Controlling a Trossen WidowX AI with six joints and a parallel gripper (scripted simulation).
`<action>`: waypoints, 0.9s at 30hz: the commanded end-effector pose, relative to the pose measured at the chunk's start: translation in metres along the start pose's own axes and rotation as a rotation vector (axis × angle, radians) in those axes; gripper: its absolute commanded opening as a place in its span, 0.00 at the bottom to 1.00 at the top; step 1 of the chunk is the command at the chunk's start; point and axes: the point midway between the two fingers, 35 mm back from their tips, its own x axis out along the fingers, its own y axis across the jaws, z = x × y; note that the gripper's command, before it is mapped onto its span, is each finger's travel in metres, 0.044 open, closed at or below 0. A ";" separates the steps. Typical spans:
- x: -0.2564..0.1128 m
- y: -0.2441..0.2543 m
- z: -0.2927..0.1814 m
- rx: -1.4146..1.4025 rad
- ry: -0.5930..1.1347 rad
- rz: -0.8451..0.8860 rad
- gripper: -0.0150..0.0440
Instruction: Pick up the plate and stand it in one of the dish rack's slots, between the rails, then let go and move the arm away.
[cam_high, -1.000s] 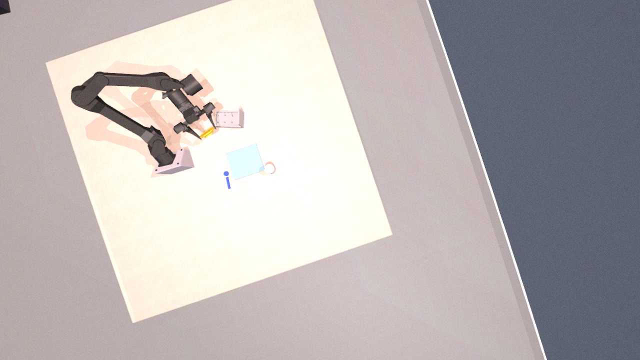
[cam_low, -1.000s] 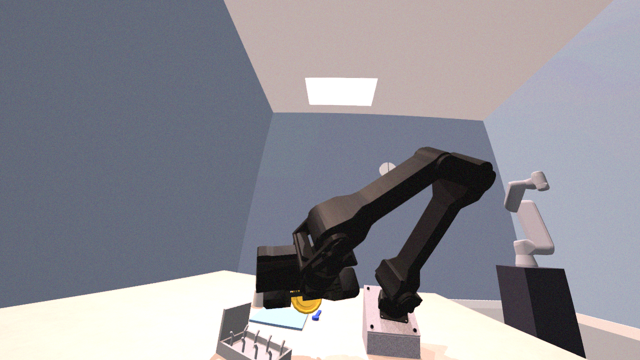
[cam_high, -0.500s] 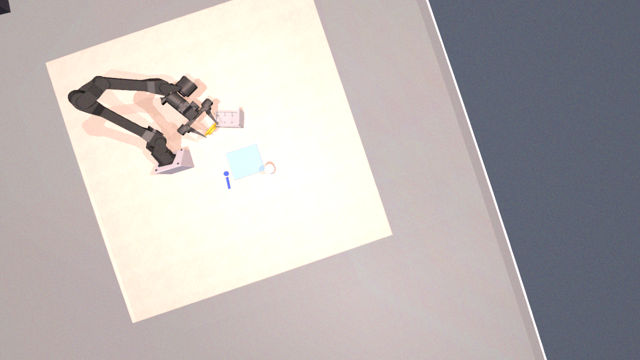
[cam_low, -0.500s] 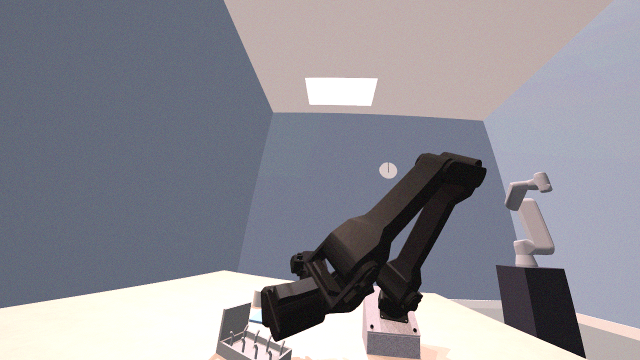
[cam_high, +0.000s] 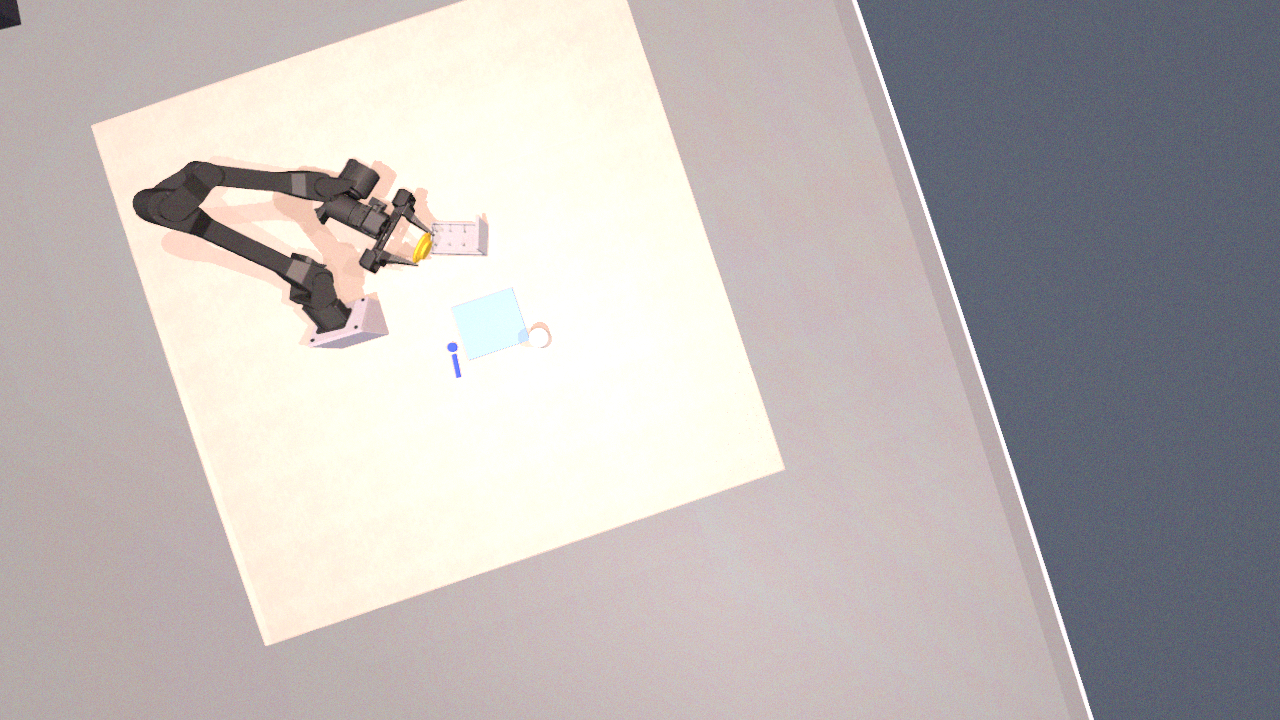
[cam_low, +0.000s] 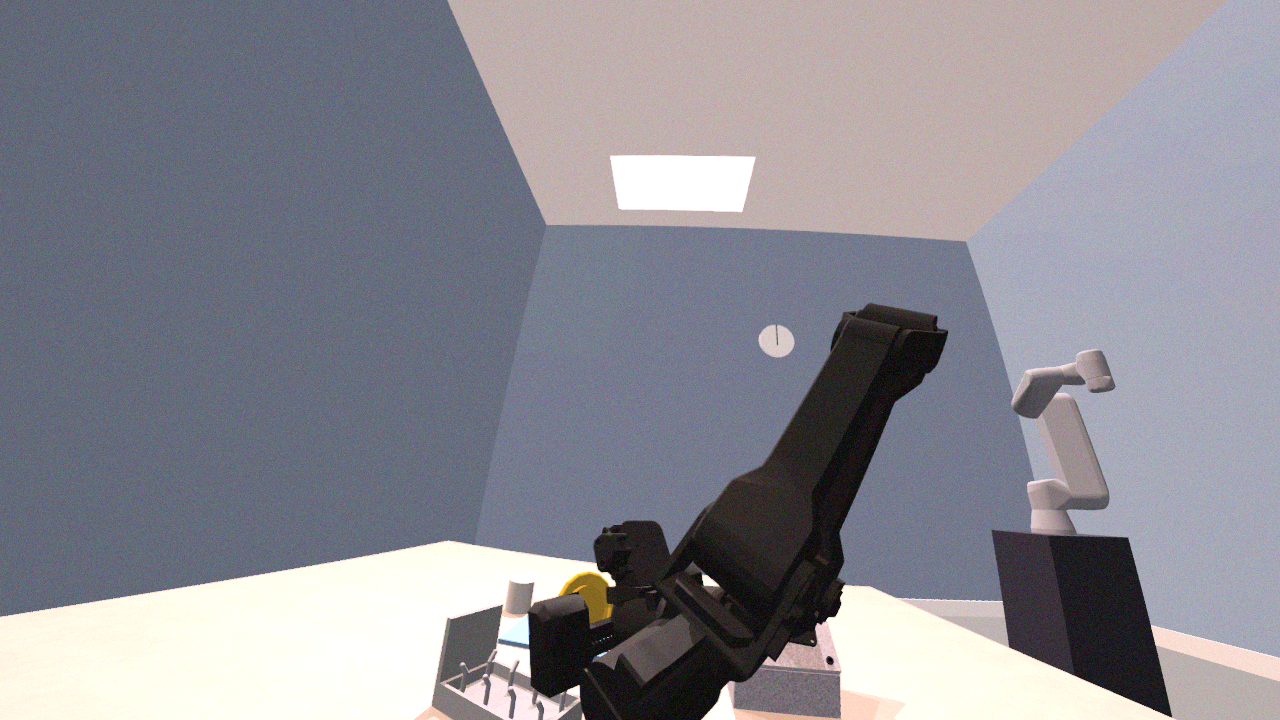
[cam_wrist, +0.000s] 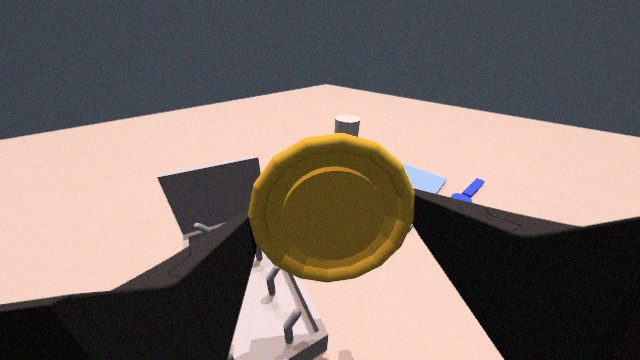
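A round yellow plate (cam_high: 422, 248) (cam_low: 588, 594) (cam_wrist: 331, 210) is gripped by its opposite edges between the fingertips of my gripper (cam_high: 424, 248) (cam_wrist: 330, 207). The plate stands nearly on edge, above the table. The grey dish rack (cam_high: 460, 254) (cam_low: 470, 646) (cam_wrist: 321, 337) has short bent rails and a tall end panel. In the top view the plate is at the rack's left end, with one fingertip over the rack's corner. In the wrist view the left finger and the plate hide part of the rack. In the exterior view the arm hides much of the gripper.
A light blue square mat (cam_high: 490, 323) (cam_wrist: 425, 179) lies beyond the rack, with a white cylinder (cam_high: 537, 337) (cam_low: 520, 596) (cam_wrist: 347, 126) at its corner. A blue spoon-like piece (cam_high: 456, 365) (cam_wrist: 472, 188) lies beside the mat. The arm's base (cam_high: 362, 320) (cam_low: 787, 691) stands left of the mat in the top view.
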 end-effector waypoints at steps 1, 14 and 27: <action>-0.006 0.004 -0.002 0.004 -0.057 0.082 0.25; -0.028 0.012 -0.007 0.037 -0.171 0.303 0.25; -0.041 0.013 -0.008 0.075 -0.220 0.416 0.25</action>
